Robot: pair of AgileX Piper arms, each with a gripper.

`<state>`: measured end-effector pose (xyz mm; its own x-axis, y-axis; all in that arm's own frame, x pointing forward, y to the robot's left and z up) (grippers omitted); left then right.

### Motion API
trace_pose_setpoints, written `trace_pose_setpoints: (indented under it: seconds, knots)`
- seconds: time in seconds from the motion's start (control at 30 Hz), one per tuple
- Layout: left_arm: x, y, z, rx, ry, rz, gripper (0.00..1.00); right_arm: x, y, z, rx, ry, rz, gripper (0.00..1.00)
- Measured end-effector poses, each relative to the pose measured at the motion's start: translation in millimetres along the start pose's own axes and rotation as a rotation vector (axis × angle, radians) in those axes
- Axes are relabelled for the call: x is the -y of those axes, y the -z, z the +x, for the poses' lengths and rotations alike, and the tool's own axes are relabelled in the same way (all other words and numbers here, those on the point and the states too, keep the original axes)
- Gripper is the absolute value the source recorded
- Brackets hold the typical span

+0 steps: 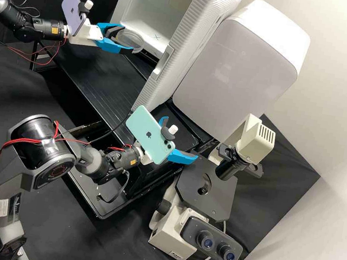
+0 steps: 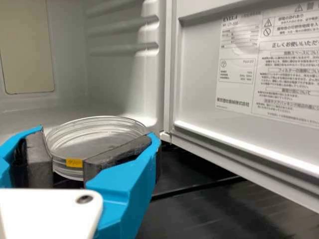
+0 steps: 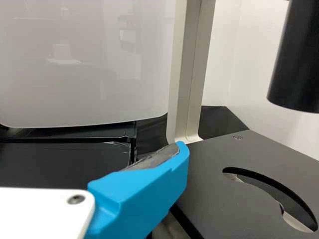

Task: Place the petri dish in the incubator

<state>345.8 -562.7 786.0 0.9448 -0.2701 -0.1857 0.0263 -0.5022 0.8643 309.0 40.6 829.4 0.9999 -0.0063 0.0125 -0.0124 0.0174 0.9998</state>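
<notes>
left jaws clamp round petri dish (image 2: 92, 137) level at open incubator (image 2: 124, 59) mouth

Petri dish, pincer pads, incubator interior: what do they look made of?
Petri dish: clear and glossy, plastic or glass, can't tell which. Left pincer pads: dark grey, matte, likely rubber or foam, set in bright blue plastic-looking fingers. Incubator interior: white, smooth, slightly shiny with moulded ribs, probably plastic.
</notes>
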Motion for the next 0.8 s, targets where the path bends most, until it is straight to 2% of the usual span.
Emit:
trace_pose_setpoints:
  seconds: [0.13,0.3,0.43,0.57,0.63,0.8]
  knots:
    - [-3.4,-0.5,4.4,-0.006,0.014,0.001,0.00,0.0,0.0,0.0,0.000,0.000,0.000,1.00]
    - [-6.8,-3.8,18.2,0.003,0.003,-0.001,0.00,0.0,0.0,0.0,0.000,0.000,0.000,1.00]
    - [-4.5,-8.7,32.8,0.002,0.022,-0.007,0.00,0.0,0.0,0.0,0.000,0.000,0.000,1.00]
    - [-1.6,-14.3,44.0,0.002,0.048,0.032,0.00,0.0,0.0,0.0,0.000,0.000,0.000,1.00]
    - [-2.4,-16.2,49.8,0.002,0.046,0.051,0.00,0.0,0.0,0.0,0.000,0.000,0.000,1.00]
    - [-8.6,-19.5,60.3,-0.008,0.024,0.066,0.00,0.0,0.0,0.0,0.000,0.000,0.000,1.00]
